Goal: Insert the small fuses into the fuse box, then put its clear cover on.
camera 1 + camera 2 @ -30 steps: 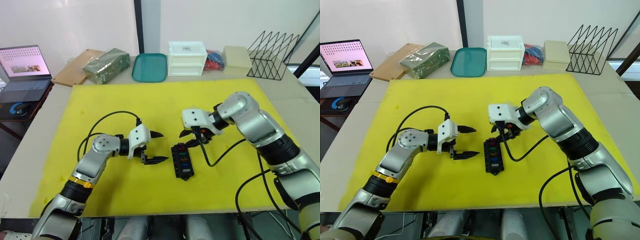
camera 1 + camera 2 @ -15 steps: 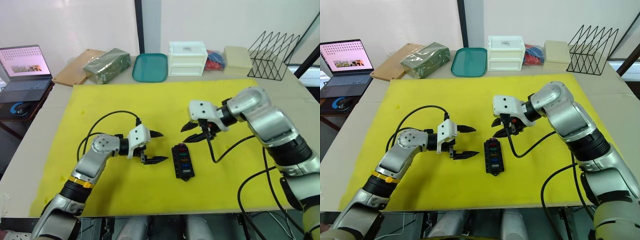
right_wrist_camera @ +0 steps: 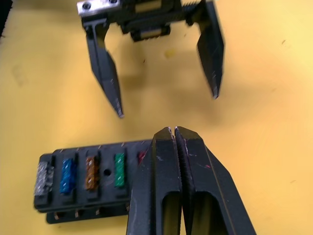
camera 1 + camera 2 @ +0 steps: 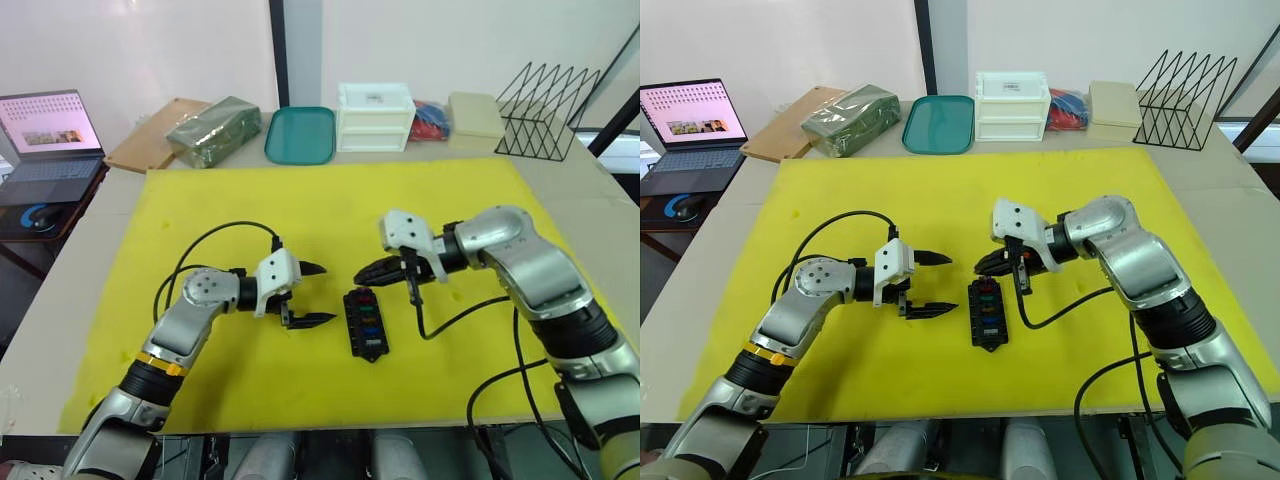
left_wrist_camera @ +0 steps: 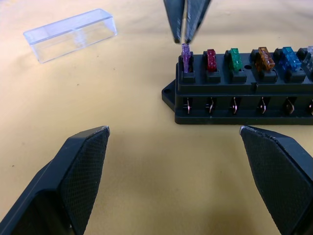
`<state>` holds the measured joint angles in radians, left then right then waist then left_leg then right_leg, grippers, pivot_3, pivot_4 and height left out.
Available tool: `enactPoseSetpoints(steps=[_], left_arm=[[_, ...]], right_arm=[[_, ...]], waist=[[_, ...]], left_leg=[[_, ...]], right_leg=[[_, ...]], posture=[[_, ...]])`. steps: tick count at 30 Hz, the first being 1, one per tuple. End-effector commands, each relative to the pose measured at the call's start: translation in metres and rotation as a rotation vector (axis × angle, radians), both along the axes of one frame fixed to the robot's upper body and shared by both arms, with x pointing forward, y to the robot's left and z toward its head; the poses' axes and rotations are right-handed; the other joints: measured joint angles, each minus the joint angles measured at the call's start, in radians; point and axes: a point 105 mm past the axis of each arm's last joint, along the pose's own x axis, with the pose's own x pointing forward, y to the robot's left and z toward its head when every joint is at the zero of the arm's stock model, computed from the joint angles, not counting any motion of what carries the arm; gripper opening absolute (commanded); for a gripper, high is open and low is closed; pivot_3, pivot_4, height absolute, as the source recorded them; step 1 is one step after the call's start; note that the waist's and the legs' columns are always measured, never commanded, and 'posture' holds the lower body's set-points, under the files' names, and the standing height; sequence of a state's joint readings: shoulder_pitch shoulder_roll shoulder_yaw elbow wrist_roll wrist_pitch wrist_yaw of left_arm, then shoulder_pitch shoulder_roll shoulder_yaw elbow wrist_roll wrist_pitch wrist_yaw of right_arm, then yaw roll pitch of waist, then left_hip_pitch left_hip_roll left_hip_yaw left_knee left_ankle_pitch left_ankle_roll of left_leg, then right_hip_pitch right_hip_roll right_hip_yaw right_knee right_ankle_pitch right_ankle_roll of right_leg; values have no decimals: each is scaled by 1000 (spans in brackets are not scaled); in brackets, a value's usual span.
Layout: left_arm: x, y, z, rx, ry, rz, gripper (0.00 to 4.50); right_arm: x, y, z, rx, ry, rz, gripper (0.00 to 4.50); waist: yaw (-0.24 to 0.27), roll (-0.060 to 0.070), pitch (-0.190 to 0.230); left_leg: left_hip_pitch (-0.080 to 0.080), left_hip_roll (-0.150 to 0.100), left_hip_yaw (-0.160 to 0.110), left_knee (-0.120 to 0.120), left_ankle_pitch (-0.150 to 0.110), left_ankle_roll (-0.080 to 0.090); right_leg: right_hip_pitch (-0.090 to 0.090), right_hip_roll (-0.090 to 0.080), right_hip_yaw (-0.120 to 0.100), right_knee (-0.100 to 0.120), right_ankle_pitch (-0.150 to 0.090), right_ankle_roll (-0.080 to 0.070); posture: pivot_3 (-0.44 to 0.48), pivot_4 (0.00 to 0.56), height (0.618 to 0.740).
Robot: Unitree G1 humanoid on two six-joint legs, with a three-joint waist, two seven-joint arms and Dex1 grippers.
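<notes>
The black fuse box (image 4: 364,322) lies on the yellow mat (image 4: 250,200) between my two grippers. Its top row holds small fuses: purple (image 5: 185,51), red (image 5: 211,54), green (image 5: 234,55), amber (image 5: 264,55), blue (image 5: 288,53) and a grey one (image 3: 45,177). My right gripper (image 4: 362,272) is shut with nothing held, its tips right over the purple fuse at the box's far end. Left of the box, my left gripper (image 4: 325,293) stands open and empty. The clear cover (image 5: 71,35) lies on the mat beyond the box, open side down.
Along the table's back edge stand a teal tray (image 4: 300,135), a white drawer unit (image 4: 375,117), a black wire rack (image 4: 545,110) and a green package (image 4: 213,130). A laptop (image 4: 45,135) sits far left. Black cables loop from both wrists onto the mat.
My right gripper, open and drawn back from the box half a second ago, has shut and moved in over the box's far end. The left arm has not moved.
</notes>
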<state>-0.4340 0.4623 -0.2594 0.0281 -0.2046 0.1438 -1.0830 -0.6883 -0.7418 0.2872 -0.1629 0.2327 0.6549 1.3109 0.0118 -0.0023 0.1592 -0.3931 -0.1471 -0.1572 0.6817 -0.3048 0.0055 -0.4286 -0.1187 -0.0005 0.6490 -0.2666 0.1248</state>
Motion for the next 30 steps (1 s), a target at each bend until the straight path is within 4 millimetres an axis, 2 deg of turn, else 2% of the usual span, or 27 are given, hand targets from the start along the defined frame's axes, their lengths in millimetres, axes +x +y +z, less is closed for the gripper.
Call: enactPoseSetpoints(steps=[1, 5, 10, 19, 25, 30], left_arm=[[0, 1, 9, -3, -35, -8, 4500], [0, 1, 9, -2, -35, -8, 4500], [-1, 1, 9, 0, -34, -10, 4500], [-3, 1, 8, -5, -35, -7, 4500], [-4, -2, 8, -11, -34, -12, 4500], [-4, 1, 7, -10, -31, -4, 4500]], right_arm=[[-2, -2, 5, 15, -11, -1, 45], [1, -2, 0, 28, -9, -17, 45], [-2, -10, -23, -39, 40, -28, 45], [-4, -15, -37, -81, 69, -38, 45], [-1, -11, -26, -44, 60, -42, 45], [2, -5, 3, 35, 19, -47, 45]], waist=[[0, 0, 0], [0, 0, 0], [1, 0, 0], [1, 0, -1], [2, 0, -1], [1, 0, -1]], left_leg=[[0, 0, 0, 0, 0, 0], [0, 0, 0, 0, 0, 0], [0, 0, 0, 0, 0, 0], [1, 0, 0, 0, 0, 0], [1, 0, 0, 0, 0, 0], [1, 0, 0, 0, 0, 0]], right_leg=[[0, 0, 0, 0, 0, 0], [0, 0, 0, 0, 0, 0], [0, 0, 0, 0, 0, 0], [1, 0, 0, 0, 0, 0], [1, 0, 0, 0, 0, 0], [1, 0, 0, 0, 0, 0]], posture=[[0, 150, 740], [0, 150, 740], [0, 150, 740], [0, 150, 740], [0, 150, 740], [0, 150, 740]])
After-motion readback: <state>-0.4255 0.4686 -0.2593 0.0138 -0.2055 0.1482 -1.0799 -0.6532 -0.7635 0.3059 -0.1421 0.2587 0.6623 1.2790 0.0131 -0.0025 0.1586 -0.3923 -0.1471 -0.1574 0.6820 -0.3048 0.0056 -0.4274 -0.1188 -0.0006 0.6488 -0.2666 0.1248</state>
